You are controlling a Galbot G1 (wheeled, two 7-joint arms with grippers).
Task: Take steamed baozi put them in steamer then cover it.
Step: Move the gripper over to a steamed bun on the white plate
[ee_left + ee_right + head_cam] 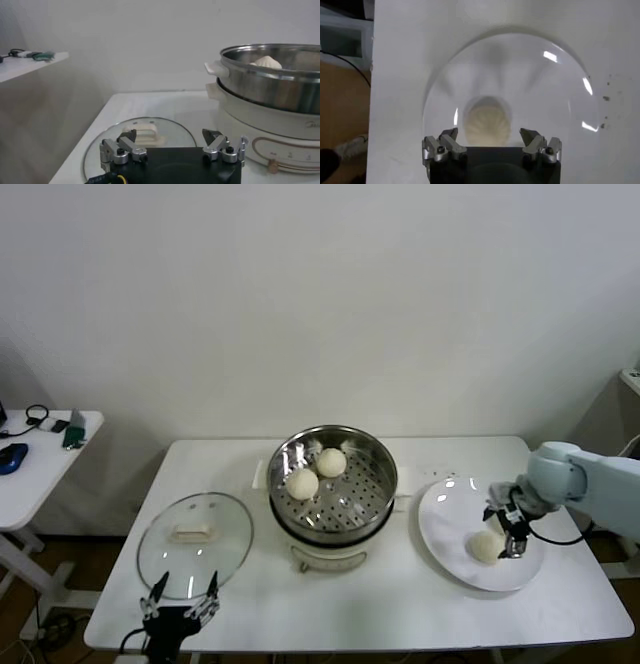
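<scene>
My right gripper (511, 531) hangs over the white plate (445, 524) with its fingers (448, 141) spread wide and gripping nothing; one steamed baozi (487, 125) lies directly beneath me, centred between the two fingertips, though I cannot tell whether they touch it; a second bun lies right beside it, partly hidden under the gripper, and the plate's rim curves well clear of my fingers on every side. Past the plate's far rim from my wrist there is flat white table (560, 604); toward the robot's right the table edge drops away close to the plate. To my left, just beside the plate, stands the steamer (333, 484) on its cream pot base, uncovered, with two baozi (317, 472) resting on the perforated floor near its back wall; the front half of the basket is bare. My left gripper (181, 604) waits low at the table's near edge, fingers released and parted, just short of the glass cover (195, 544), which lies flat on the table left of the steamer, handle up.
</scene>
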